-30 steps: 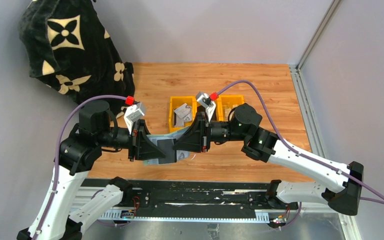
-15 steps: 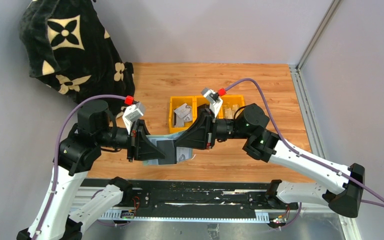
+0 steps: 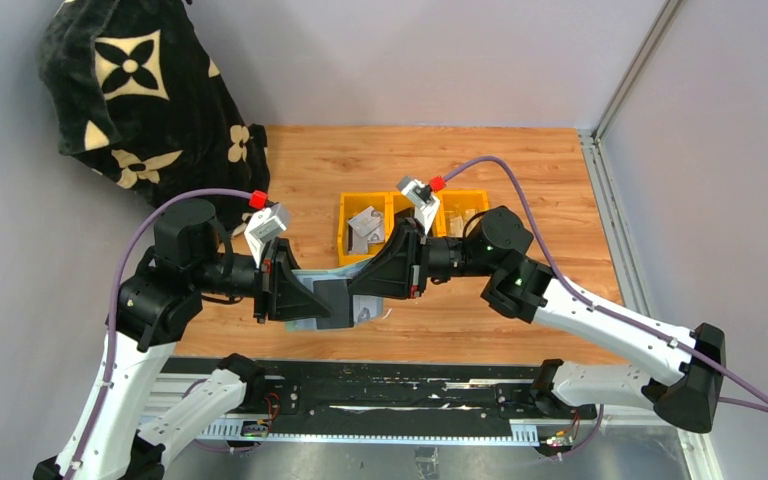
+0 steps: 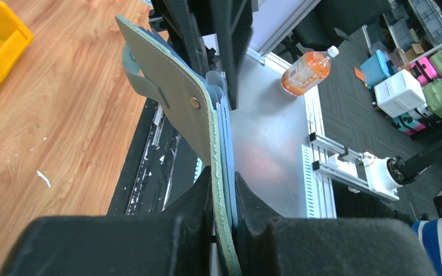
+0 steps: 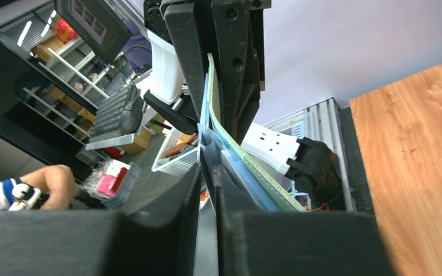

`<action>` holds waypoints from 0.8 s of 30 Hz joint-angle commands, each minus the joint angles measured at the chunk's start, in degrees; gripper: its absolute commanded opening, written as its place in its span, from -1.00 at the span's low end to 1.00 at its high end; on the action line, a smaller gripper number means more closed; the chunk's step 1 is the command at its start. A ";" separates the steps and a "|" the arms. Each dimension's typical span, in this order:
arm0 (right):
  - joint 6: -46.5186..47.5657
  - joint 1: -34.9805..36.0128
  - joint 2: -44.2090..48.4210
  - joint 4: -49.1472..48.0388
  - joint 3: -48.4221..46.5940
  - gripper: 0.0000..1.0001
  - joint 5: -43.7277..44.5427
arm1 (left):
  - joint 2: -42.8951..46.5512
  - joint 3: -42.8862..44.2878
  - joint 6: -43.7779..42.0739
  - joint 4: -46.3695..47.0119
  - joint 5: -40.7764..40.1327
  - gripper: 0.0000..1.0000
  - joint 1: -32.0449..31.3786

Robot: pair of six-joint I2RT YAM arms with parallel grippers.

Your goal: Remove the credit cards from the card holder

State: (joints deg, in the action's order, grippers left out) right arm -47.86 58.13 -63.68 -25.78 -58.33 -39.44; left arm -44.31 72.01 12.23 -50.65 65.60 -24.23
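Note:
The pale sage-green card holder (image 3: pixel 332 300) hangs in the air between my two grippers, above the table's front edge. My left gripper (image 3: pixel 305 303) is shut on its end; in the left wrist view the green cover (image 4: pixel 170 86) with its tab (image 4: pixel 141 80) and grey-blue inner layers (image 4: pixel 217 92) runs out from between my fingers. My right gripper (image 3: pixel 372 290) is shut on a thin grey-blue sheet (image 5: pixel 207 141) at the holder's inner side, beside the green edge (image 5: pixel 253 167). I cannot tell whether that sheet is a card or a pocket. No tan card shows.
Three yellow bins (image 3: pixel 352 215) (image 3: pixel 470 200) holding pieces stand mid-table behind the grippers. A black cloth with cream flowers (image 3: pixel 140 100) drapes at the back left. A black rail (image 3: pixel 380 395) runs along the near edge.
My right wrist swung a little to the right, then eased back left. The holder stays clamped between both grippers; the left arm has barely moved.

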 commanded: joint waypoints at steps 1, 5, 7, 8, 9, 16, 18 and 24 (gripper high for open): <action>0.13 -0.56 -0.44 -1.15 -1.38 -0.83 -1.64 | 0.12 1.62 1.15 1.69 2.06 -0.87 -0.38; 1.39 -0.69 1.63 -0.39 -0.18 -1.00 -0.10 | 0.29 1.46 1.04 1.72 1.92 -0.87 -0.38; 2.06 -0.96 2.96 0.48 0.21 -1.00 0.39 | 0.26 1.34 0.99 1.66 1.89 -0.87 -0.38; 2.13 -1.18 3.55 0.60 0.49 -1.00 0.52 | 0.21 1.38 1.03 1.76 1.82 -0.87 -0.38; 2.23 -1.38 4.21 0.72 0.88 -1.00 0.78 | 0.25 1.53 1.06 1.82 1.85 -0.87 -0.33; 1.93 -1.44 4.93 0.30 1.59 -1.00 0.74 | 0.13 1.75 2.34 2.75 1.90 -0.86 -0.38; 1.04 -1.44 3.87 -1.02 1.47 -1.00 -0.67 | 0.24 1.74 2.41 2.93 2.02 -0.87 -0.36; -0.38 -0.07 1.04 -3.73 1.39 -0.46 -2.39 | 0.35 2.02 3.36 3.59 0.36 -1.00 -0.38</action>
State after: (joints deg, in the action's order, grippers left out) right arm -47.62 57.49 -61.58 -26.20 -57.25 -39.97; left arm -44.36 72.31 14.17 -48.93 66.32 -24.23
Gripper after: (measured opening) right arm 0.211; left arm 0.130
